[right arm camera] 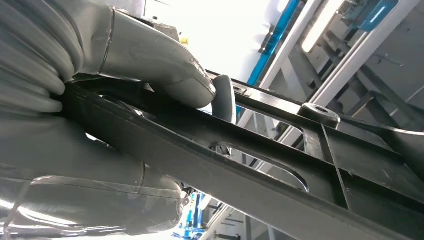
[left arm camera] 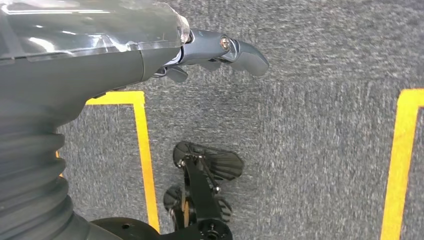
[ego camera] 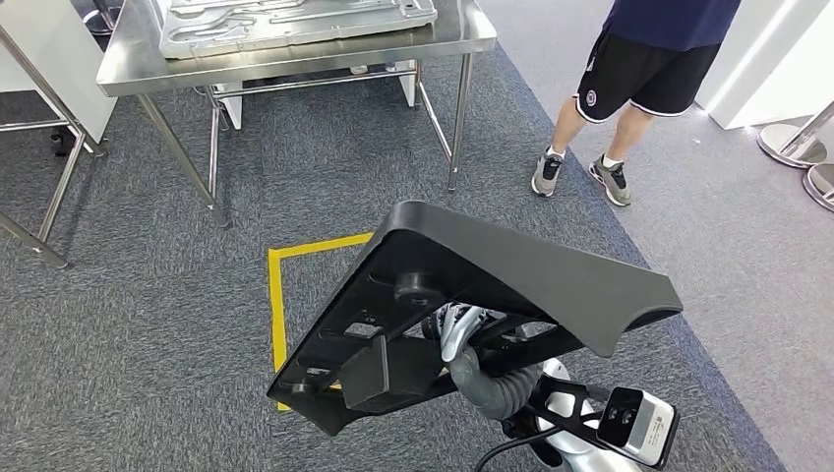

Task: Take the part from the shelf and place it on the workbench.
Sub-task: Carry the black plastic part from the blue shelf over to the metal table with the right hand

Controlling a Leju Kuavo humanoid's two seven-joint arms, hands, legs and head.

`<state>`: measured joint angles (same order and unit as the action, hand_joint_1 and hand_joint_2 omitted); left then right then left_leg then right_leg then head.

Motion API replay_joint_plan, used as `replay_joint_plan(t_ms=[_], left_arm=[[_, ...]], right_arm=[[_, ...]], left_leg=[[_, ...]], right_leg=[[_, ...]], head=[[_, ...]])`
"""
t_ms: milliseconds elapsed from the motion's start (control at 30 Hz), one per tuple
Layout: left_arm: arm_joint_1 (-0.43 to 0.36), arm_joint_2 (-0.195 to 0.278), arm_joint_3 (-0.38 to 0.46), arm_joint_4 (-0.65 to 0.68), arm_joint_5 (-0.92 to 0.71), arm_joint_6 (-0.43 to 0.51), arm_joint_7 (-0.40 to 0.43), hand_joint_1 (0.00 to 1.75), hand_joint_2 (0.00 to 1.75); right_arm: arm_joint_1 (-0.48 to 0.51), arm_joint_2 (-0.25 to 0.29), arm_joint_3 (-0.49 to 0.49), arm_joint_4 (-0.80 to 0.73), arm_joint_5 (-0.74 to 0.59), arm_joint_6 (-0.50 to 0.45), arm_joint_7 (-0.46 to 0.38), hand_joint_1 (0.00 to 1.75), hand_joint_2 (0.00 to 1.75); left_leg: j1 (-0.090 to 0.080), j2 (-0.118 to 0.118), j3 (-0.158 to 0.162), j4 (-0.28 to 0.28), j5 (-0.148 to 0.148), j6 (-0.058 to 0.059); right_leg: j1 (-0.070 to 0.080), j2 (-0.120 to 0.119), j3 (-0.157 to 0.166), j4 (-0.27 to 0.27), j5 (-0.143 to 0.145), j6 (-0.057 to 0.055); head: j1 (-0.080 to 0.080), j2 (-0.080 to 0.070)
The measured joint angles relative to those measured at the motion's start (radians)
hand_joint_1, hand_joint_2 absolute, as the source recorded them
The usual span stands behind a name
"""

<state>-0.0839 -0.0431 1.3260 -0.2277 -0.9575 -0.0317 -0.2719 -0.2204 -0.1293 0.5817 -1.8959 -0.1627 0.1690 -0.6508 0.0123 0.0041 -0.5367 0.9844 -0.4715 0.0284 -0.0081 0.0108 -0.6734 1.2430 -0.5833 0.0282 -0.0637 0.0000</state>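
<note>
Near the robot, the right hand (right arm camera: 150,75) grips the black part (ego camera: 472,315); the left hand (left arm camera: 220,50) hangs empty, the worktop (ego camera: 295,54) still far.

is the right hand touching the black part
Touching. The right wrist view shows the right hand with its thumb pressed on the black part, fingers wrapped under its frame.

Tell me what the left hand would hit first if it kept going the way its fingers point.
Nothing close. The left hand holds nothing, its fingers reaching over grey carpet; the way looks free as far as shown, though depth is unclear.
</note>
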Motion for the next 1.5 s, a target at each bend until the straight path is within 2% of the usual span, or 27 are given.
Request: replay_joint_plan(t_ms=[33,67,100,167,200,267,367,433,500,533,567,600,667,733,767,800,867,933,1033,1067,1100,1133,1200,1267,1400,1433,1500], left_arm=[[0.001,0.000,0.000,0.000,0.000,0.000,0.000,0.00,1.75],[0.001,0.000,0.000,0.000,0.000,0.000,0.000,0.00,1.75],[0.002,0.000,0.000,0.000,0.000,0.000,0.000,0.00,1.75],[0.003,-0.001,0.000,0.000,0.000,0.000,0.000,0.00,1.75],[0.002,-0.001,0.000,0.000,0.000,0.000,0.000,0.00,1.75],[0.001,-0.001,0.000,0.000,0.000,0.000,0.000,0.00,1.75],[-0.001,-0.001,0.000,0.000,0.001,0.000,0.001,0.00,1.75],[-0.004,-0.001,-0.001,0.000,0.002,0.000,0.001,0.00,1.75],[-0.004,-0.001,-0.001,0.000,0.003,0.002,0.002,0.00,1.75],[-0.003,-0.001,-0.001,0.000,0.004,0.002,0.003,0.00,1.75],[-0.002,-0.001,0.000,0.000,0.005,0.003,0.003,0.00,1.75],[-0.001,-0.001,0.000,0.000,0.006,0.003,0.004,0.00,1.75],[0.001,-0.001,0.000,0.000,0.007,0.003,0.006,0.00,1.75],[0.000,0.001,0.000,0.000,0.008,0.004,0.006,0.00,1.75],[-0.001,0.001,-0.001,0.000,0.008,0.004,0.007,0.00,1.75],[-0.002,0.002,-0.001,0.000,0.008,0.004,0.007,0.00,1.75],[-0.002,0.001,0.000,0.000,0.008,0.004,0.008,0.00,1.75],[-0.003,0.000,0.000,0.000,0.008,0.004,0.008,0.00,1.75],[-0.005,0.000,0.000,0.000,0.008,0.004,0.009,0.00,1.75],[-0.004,0.000,0.000,0.000,0.008,0.004,0.009,0.00,1.75],[-0.003,0.000,0.000,0.000,0.008,0.004,0.009,0.00,1.75],[-0.003,0.000,0.000,0.000,0.008,0.004,0.009,0.00,1.75],[-0.002,-0.001,0.000,0.000,0.008,0.004,0.009,0.00,1.75],[-0.001,-0.002,0.000,0.000,0.008,0.004,0.010,0.00,1.75],[-0.002,-0.002,0.000,0.000,0.009,0.004,0.010,0.00,1.75],[-0.004,-0.002,0.000,0.000,0.009,0.004,0.010,0.00,1.75],[-0.008,-0.003,-0.001,0.000,0.009,0.003,0.010,0.00,1.75]], right_arm=[[0.002,0.000,0.000,0.000,0.000,0.000,0.000,1.75,1.75],[0.004,0.000,-0.001,0.000,0.000,-0.001,0.000,1.75,1.75],[0.005,0.000,-0.001,0.000,0.000,-0.001,0.000,1.75,1.75],[0.005,0.000,-0.002,0.000,0.000,-0.001,0.000,1.75,1.75],[0.005,0.000,-0.002,0.000,0.000,-0.001,0.000,1.75,1.75],[0.005,0.000,-0.004,0.000,0.000,-0.001,0.000,1.75,1.75],[0.004,0.002,-0.005,-0.001,0.001,0.005,0.000,1.75,1.75],[-0.002,0.005,-0.005,-0.002,0.000,0.010,0.000,1.75,1.75],[-0.006,0.010,-0.005,-0.002,-0.002,0.015,0.001,1.75,1.75],[-0.006,0.011,-0.005,-0.001,-0.003,0.017,0.001,1.75,1.75],[-0.006,0.012,-0.005,0.000,-0.004,0.018,0.002,1.75,1.75],[-0.006,0.012,-0.005,0.001,-0.004,0.020,0.002,1.75,1.75],[-0.008,0.015,-0.005,0.003,-0.004,0.021,0.003,1.75,1.75],[-0.009,0.018,-0.005,0.004,0.006,0.013,0.005,1.75,1.75],[-0.009,0.019,-0.006,0.005,0.014,0.008,0.007,1.75,1.75],[-0.008,0.019,-0.006,0.006,0.021,0.001,0.008,1.75,1.75],[-0.010,0.020,-0.006,0.005,0.032,-0.008,0.012,1.75,1.75],[-0.018,0.020,-0.006,0.004,0.039,-0.014,0.014,1.75,1.75],[-0.025,0.020,-0.006,0.004,0.042,-0.022,0.021,1.75,1.75],[-0.025,0.020,-0.006,0.005,0.042,-0.024,0.023,1.75,1.75],[-0.025,0.020,-0.006,0.007,0.043,-0.025,0.024,1.75,1.75],[-0.026,0.020,-0.006,0.009,0.042,-0.026,0.025,1.75,1.75],[-0.031,0.020,-0.006,0.012,0.034,-0.026,0.024,1.75,1.75],[-0.037,0.020,-0.006,0.014,0.016,-0.026,0.021,1.75,1.75],[-0.048,0.018,-0.006,0.022,-0.005,-0.023,0.015,1.75,1.75],[-0.052,0.018,-0.006,0.024,-0.007,-0.022,0.014,1.75,1.75],[-0.058,0.018,-0.006,0.028,-0.015,-0.022,0.011,1.75,1.75]], left_leg=[[0.000,0.000,0.005,0.000,-0.005,-0.001],[0.000,0.000,0.011,0.001,-0.011,-0.002],[0.000,0.000,0.021,0.001,-0.018,-0.004],[0.001,0.000,0.046,0.001,-0.036,-0.011],[0.001,0.000,0.055,0.001,-0.044,-0.016],[-0.001,0.002,0.064,0.002,-0.056,-0.029],[-0.001,0.005,0.067,0.025,-0.063,-0.044],[0.001,0.004,0.022,0.111,-0.086,-0.051],[0.002,0.003,-0.062,0.243,-0.136,-0.056],[0.002,0.003,-0.100,0.291,-0.156,-0.056],[0.002,0.003,-0.126,0.310,-0.159,-0.056],[0.002,0.003,-0.135,0.295,-0.140,-0.053],[-0.002,0.007,-0.113,0.177,-0.045,-0.041],[-0.012,0.026,-0.090,0.070,0.021,-0.025],[-0.017,0.033,-0.087,0.047,0.034,-0.018],[-0.020,0.034,-0.088,0.043,0.030,-0.014],[-0.016,0.018,-0.074,0.033,0.036,-0.006],[-0.009,0.002,-0.054,0.022,0.034,0.002],[-0.006,-0.019,-0.038,0.018,0.023,0.006],[-0.006,-0.028,-0.032,0.018,0.018,0.005],[-0.005,-0.037,-0.025,0.018,0.012,0.004],[-0.004,-0.043,-0.017,0.018,0.005,0.002],[-0.003,-0.053,0.003,0.020,-0.010,-0.004],[-0.004,-0.060,0.012,0.021,-0.024,-0.016],[-0.004,-0.049,0.016,0.040,-0.041,-0.037],[-0.003,-0.040,0.004,0.069,-0.052,-0.041],[-0.001,-0.022,-0.059,0.183,-0.094,-0.049]], right_leg=[[-0.002,-0.001,-0.034,0.044,-0.009,0.003],[-0.004,-0.002,-0.052,0.054,0.003,0.004],[-0.006,-0.004,-0.048,0.024,0.037,0.004],[-0.007,-0.010,0.002,-0.108,0.127,0.001],[-0.004,-0.014,0.024,-0.168,0.148,-0.004],[0.002,-0.018,0.042,-0.216,0.152,-0.019],[0.002,-0.014,0.057,-0.223,0.148,-0.042],[0.001,-0.012,0.075,-0.229,0.139,-0.054],[0.003,-0.010,0.088,-0.230,0.126,-0.061],[0.005,-0.008,0.095,-0.230,0.119,-0.062],[0.007,-0.006,0.104,-0.230,0.111,-0.063],[0.008,-0.004,0.115,-0.230,0.103,-0.063],[0.011,-0.004,0.141,-0.230,0.084,-0.061],[0.015,-0.008,0.160,-0.231,0.068,-0.055],[0.015,-0.012,0.164,-0.232,0.063,-0.050],[0.015,-0.015,0.167,-0.229,0.062,-0.044],[0.015,-0.021,0.170,-0.216,0.060,-0.030],[0.013,-0.020,0.142,-0.154,0.047,-0.021],[0.002,-0.014,0.024,0.016,-0.016,-0.007],[-0.002,-0.014,-0.009,0.048,-0.032,-0.003],[-0.005,-0.014,-0.026,0.049,-0.031,0.000],[-0.007,-0.013,-0.026,0.016,-0.004,0.001],[-0.008,-0.013,0.004,-0.113,0.097,-0.002],[-0.004,-0.012,0.026,-0.202,0.155,-0.011],[-0.002,-0.008,0.039,-0.220,0.161,-0.038],[-0.003,-0.009,0.047,-0.222,0.158,-0.044],[-0.002,-0.012,0.058,-0.225,0.151,-0.052]], head=[[0.000,0.000],[0.000,0.000],[0.000,0.000],[0.000,0.000],[0.000,0.000],[0.000,0.000],[0.000,0.000],[0.000,0.000],[0.000,0.000],[0.000,0.000],[0.000,0.000],[0.000,0.000],[0.000,0.000],[0.000,0.000],[0.000,0.000],[0.000,0.000],[0.000,0.000],[0.000,0.000],[0.000,0.000],[0.000,0.000],[0.000,0.000],[0.000,0.000],[0.000,0.000],[0.000,0.000],[0.000,0.000],[0.000,0.000],[0.000,0.000]])
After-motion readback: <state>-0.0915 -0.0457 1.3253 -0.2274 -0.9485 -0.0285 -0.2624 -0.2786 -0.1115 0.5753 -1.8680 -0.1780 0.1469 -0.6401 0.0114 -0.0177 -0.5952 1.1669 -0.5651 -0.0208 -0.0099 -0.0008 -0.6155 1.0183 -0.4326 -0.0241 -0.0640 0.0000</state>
